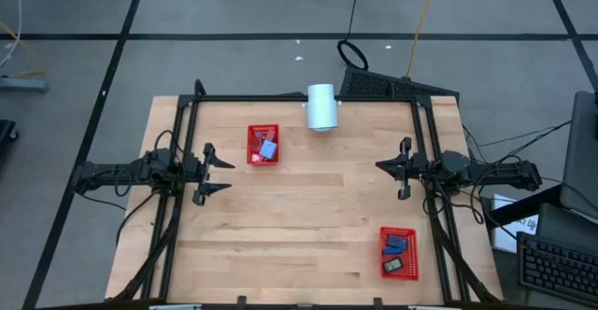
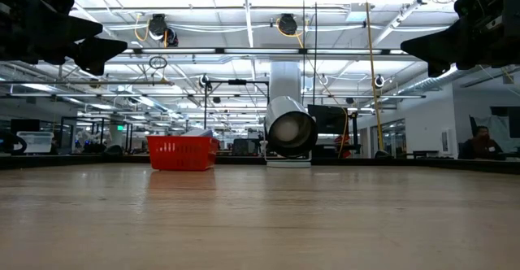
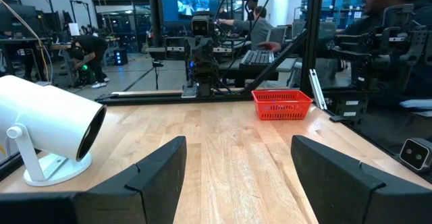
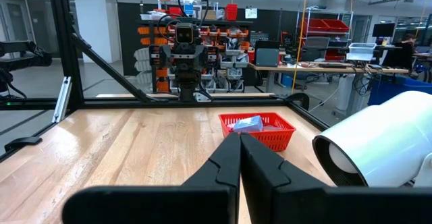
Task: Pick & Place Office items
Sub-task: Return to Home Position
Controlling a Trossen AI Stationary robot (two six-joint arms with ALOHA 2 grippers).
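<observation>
**A:** Both arms hang above the tabletop (image 1: 308,207), and neither one carries anything. The left gripper (image 3: 237,150) hovers over the left side. Its fingers (image 3: 158,173) are spread wide and released, with bare wood showing between them.

**B:** The right gripper (image 4: 239,142) faces it from the right side, but its fingers (image 4: 219,166) are pressed together, clenched on nothing.

**A:** And where are the office items?

**B:** The ones that can be seen are in the baskets. The back red basket (image 1: 252,134) sits near the far edge, just beside the white cylinder (image 1: 321,106), on the left arm's side of it. The light blue item (image 1: 268,148) lies inside, turned corner-wise to the basket's walls. From above it looks nearly square, so no long axis can be told.

**A:** The right wrist view shows it poking just over the rim. Anything red in that basket can't be told apart from the mesh.

**B:** The front red basket (image 1: 400,232) stands at the near right corner, well apart from the other, with its long side running front to back. The dark blue item (image 1: 396,245) lies in the farther half and the black item (image 1: 393,266) in the nearer half.

**A:** Which way do they point?

**B:** Both lie flat with the long axis across the basket, roughly left to right and slightly tilted. They are close, but whether they touch cannot be told.
</observation>
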